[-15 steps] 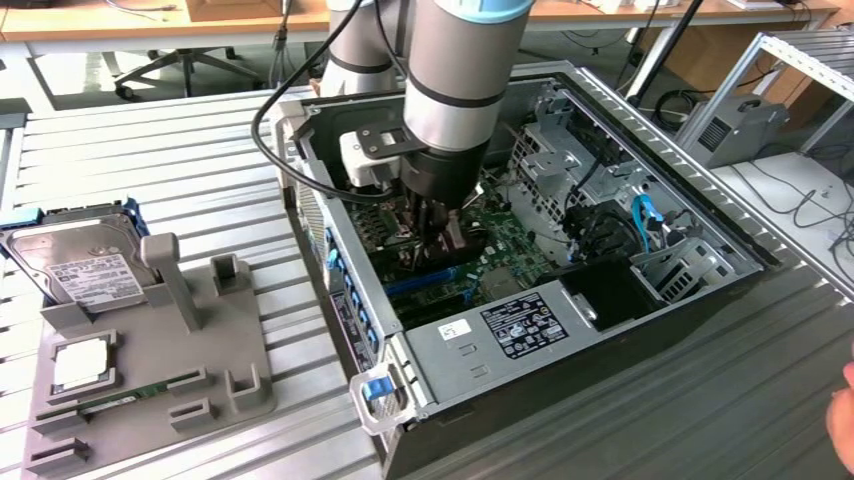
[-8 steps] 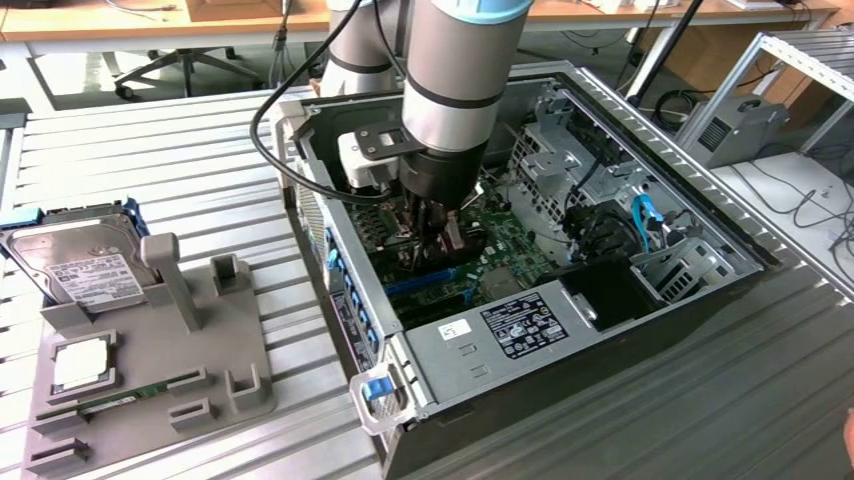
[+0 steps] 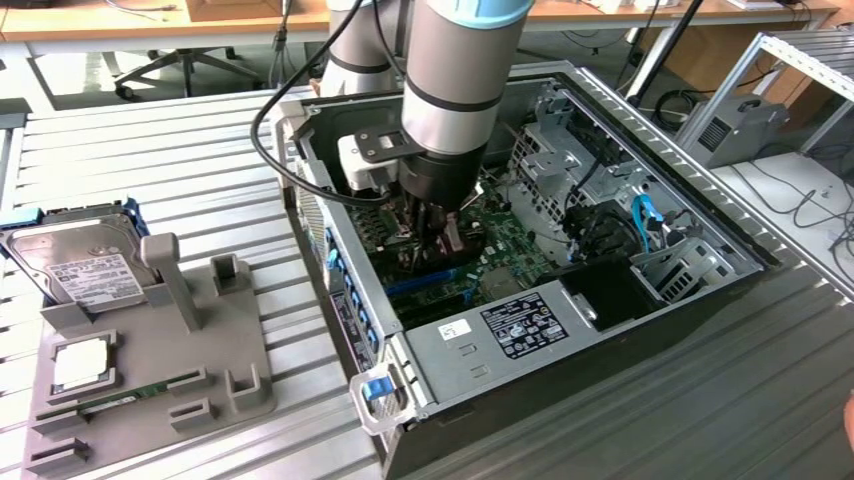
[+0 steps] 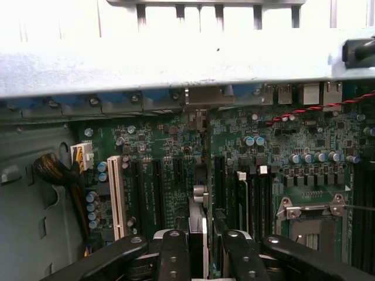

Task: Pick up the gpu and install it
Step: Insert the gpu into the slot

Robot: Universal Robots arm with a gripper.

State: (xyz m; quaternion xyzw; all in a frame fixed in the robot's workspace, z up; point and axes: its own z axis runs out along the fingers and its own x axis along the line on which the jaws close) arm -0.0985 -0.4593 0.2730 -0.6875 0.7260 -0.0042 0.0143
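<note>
My gripper (image 3: 441,228) is lowered deep inside the open computer case (image 3: 587,130), over the green motherboard (image 3: 514,245). It is shut on the gpu (image 4: 198,225), which the wrist view shows edge-on as a thin upright card between the two black fingers (image 4: 173,257). The card runs along the expansion slots (image 4: 158,193) toward the case's rear wall, and its silver end bracket (image 4: 199,114) sits at the blue-clipped slot openings there. In the exterior view the gpu (image 3: 430,258) appears as a dark slab below the gripper, low on the board. I cannot tell whether its edge is seated in a slot.
On the exterior view's left a grey fixture (image 3: 174,350) holds a silver hard drive (image 3: 80,268), a processor (image 3: 83,362) and a narrow memory stick (image 3: 127,398). Inside the case are a white slot (image 4: 115,196), the processor socket (image 4: 310,225), blue cables (image 3: 645,222) and drive cages (image 3: 561,150).
</note>
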